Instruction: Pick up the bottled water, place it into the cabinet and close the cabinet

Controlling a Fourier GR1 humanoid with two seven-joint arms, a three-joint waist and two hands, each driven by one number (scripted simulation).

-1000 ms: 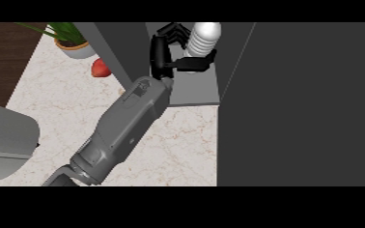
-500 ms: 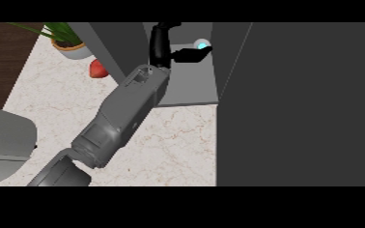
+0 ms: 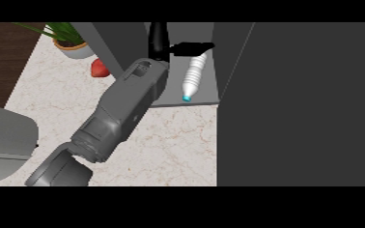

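While the bottled water [image 3: 191,77] lies on its side on the cabinet [image 3: 206,99] shelf, blue cap toward the front edge, the one hand in view [image 3: 187,48] has its fingers straight over the bottle's base, nothing pinched; likely light, smooth, prone to rolling, so grip mid-body

Bottled water [image 3: 192,77] lies on its side on the cabinet [image 3: 203,99] floor, blue cap toward the front edge. One hand [image 3: 171,48] reaches into the cabinet, fingers over the bottle's far end. Potted plant [image 3: 68,41] and a red object [image 3: 98,68] sit on the marble counter [image 3: 171,145], left.
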